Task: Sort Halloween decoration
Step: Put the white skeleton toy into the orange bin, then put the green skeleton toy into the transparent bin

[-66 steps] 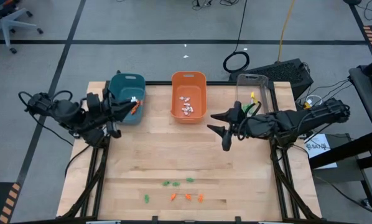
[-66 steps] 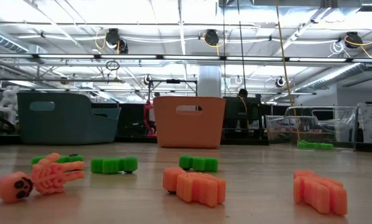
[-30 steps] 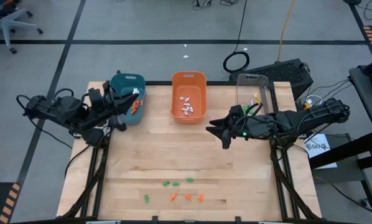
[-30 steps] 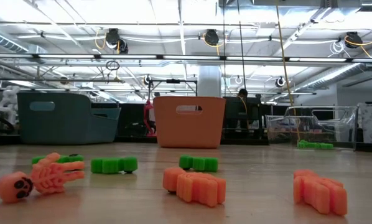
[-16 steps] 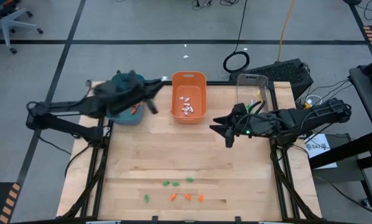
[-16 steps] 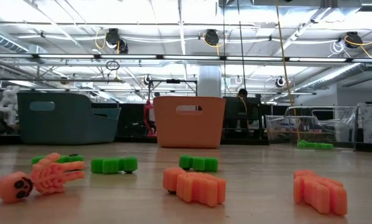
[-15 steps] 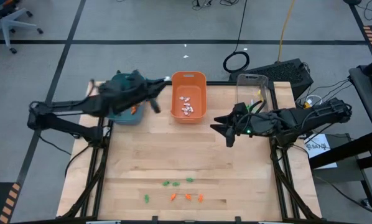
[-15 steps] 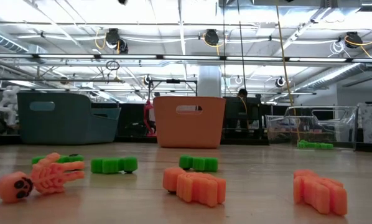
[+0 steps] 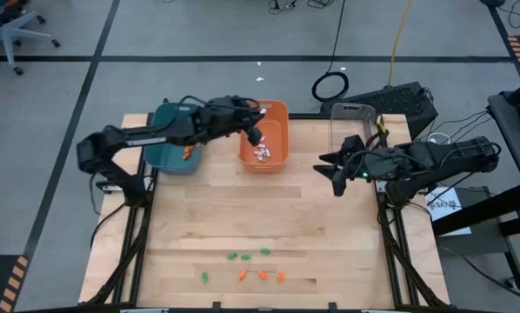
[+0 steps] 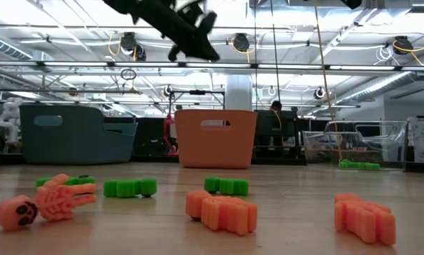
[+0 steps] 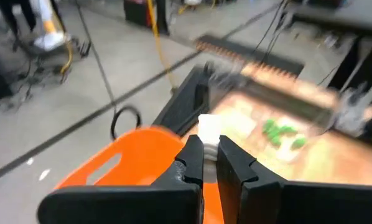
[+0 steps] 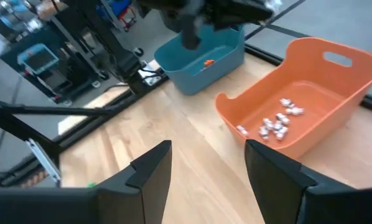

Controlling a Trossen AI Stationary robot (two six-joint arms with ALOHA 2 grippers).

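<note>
On the wooden table (image 9: 269,217), three bins line the 12 o'clock edge: teal bin (image 9: 175,139), orange bin (image 9: 264,135), clear bin (image 9: 357,130). Over the orange bin, the left gripper (image 9: 255,132) is clenched on a white trinket (image 11: 209,129). The right gripper (image 9: 333,174), at 3 o'clock, hangs with fingers spread, empty. Loose green trinkets (image 9: 247,255) and orange trinkets (image 9: 262,276) lie near 6 o'clock. They look tiny, light, hard plastic, probably slippery; pinching across the flat middle seems safest.
</note>
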